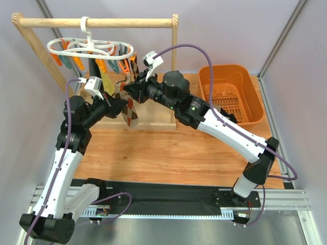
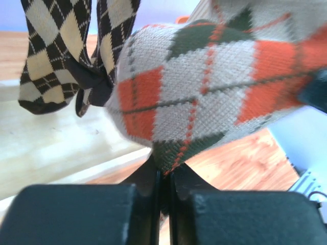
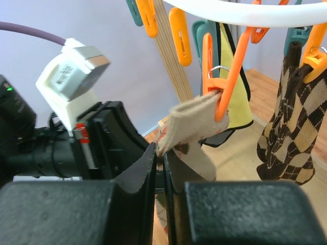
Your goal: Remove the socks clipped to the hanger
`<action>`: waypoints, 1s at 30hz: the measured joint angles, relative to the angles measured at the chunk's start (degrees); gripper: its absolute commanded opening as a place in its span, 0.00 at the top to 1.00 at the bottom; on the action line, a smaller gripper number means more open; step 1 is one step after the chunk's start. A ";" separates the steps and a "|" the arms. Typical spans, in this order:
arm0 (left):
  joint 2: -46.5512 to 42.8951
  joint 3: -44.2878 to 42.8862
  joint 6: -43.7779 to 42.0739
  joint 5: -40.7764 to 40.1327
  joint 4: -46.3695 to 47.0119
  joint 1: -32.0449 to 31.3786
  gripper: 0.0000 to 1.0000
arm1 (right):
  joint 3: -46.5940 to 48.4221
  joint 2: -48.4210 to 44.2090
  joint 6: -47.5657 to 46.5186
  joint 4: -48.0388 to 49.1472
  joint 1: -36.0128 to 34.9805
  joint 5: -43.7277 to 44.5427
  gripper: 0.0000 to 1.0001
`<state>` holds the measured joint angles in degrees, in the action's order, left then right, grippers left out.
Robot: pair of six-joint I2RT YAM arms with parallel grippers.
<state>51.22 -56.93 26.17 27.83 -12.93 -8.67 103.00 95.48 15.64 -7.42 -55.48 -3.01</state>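
Note:
The white ring hanger [image 1: 89, 48] hangs by its hook from the wooden rail, with orange and teal clips below it. An orange, grey and green argyle sock [image 2: 204, 76] hangs from an orange clip [image 3: 225, 76]. My left gripper [image 2: 164, 176] is shut on the edge of the sock's middle. My right gripper [image 3: 163, 153] is shut on its beige upper part [image 3: 191, 122], just below the clip. In the top view both grippers, left [image 1: 122, 104] and right [image 1: 127, 88], meet at this sock [image 1: 132, 115]. A brown and cream argyle sock [image 3: 288, 132] and a yellow sock [image 3: 232, 102] hang clipped beside it.
The wooden rail frame [image 1: 97, 23] stands at the back left, with its base board under the socks. An orange basket [image 1: 225, 69] sits at the back right. The left arm's camera and wrist [image 3: 71, 76] are close beside my right gripper.

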 measured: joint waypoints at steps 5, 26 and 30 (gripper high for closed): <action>-2.82 0.17 -0.07 0.15 0.02 0.00 1.00 | -0.02 0.00 -0.26 -0.63 -0.13 4.44 0.57; -7.63 2.67 -0.09 3.63 -1.46 -0.04 1.00 | 24.00 9.66 -3.02 -14.21 6.43 1.16 0.22; -7.72 2.67 1.01 6.43 -1.44 -0.04 1.00 | 22.62 10.29 -1.75 -12.28 7.41 -5.62 0.19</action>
<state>43.51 -54.26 27.18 34.26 -14.37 -8.71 125.62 105.78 13.89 -19.70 -48.07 -8.62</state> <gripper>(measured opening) 0.029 0.799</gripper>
